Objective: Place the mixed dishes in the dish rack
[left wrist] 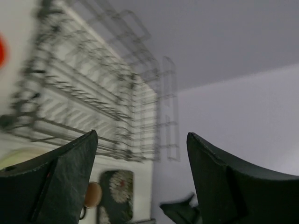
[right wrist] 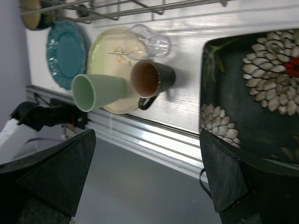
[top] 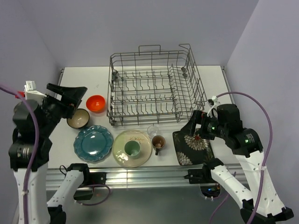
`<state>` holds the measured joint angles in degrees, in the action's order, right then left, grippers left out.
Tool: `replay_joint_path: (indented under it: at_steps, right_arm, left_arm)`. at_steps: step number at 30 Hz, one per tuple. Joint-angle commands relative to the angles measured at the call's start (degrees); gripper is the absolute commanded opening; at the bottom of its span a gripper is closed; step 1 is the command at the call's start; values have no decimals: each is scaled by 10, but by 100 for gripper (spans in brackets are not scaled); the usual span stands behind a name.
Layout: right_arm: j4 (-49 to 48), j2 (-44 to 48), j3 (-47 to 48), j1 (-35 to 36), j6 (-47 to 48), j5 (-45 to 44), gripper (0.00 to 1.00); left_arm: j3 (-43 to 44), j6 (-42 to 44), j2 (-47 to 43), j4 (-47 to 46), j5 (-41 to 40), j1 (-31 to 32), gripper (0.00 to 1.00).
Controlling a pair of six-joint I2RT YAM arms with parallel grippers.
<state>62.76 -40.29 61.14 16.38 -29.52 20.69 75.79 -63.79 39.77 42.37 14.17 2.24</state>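
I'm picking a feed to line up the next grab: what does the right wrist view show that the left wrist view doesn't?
Only the right wrist view: the pale green cup, the clear glass and the teal scalloped plate. Only the left wrist view: the dish rack at full height, blurred, and a sliver of the red-orange bowl at the left edge. Both: the black square floral plate, what looks like the brown mug, and rack wires, though the right wrist catches only its bottom edge.
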Motion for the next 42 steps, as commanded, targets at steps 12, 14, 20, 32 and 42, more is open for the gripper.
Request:
replay_joint_path:
  at_steps: [12,14,20,32,42]
  right_arm:
    - [46,-60,100,3,48,-39,99]
    - [55,-75,110,3,52,-55,99]
    - [61,-101,136,3,66,-83,99]
    - [58,-107,125,3,66,-63,99]
    - [62,-91,103,3,70,-42,98]
  left_arm:
    - [-51,149,245,149,-323,-60,78]
    - [-54,159,270,121,-308,-64,75]
    - [-93,173,329,81,-295,-65,71]
    - [-150,219,323,54,-303,-158,75]
    - [-195,231,343,7,-255,-221,74]
